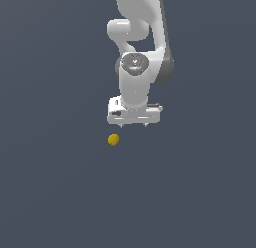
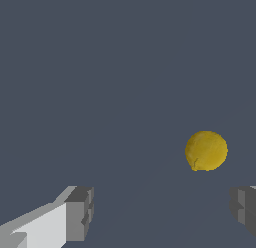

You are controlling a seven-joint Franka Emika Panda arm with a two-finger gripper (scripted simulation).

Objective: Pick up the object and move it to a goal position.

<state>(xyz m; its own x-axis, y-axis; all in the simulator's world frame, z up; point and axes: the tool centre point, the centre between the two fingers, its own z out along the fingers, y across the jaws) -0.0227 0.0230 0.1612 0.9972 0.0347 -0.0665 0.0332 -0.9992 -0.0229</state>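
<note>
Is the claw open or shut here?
Open. In the wrist view the claw shows its two fingertips far apart with bare floor between, and the yellow ball lies outside the gap, ungrasped.

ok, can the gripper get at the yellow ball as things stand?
Probably yes. The gripper is open and empty, and the yellow ball lies in the open towards the exterior view's left of it, with nothing between them. The wrist view shows it outside the gap between the fingers, so the arm must shift first.

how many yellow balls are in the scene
1. The yellow ball lies on the dark floor, below the gripper and toward the exterior view's left of it; in the wrist view it sits outside the open fingers.
</note>
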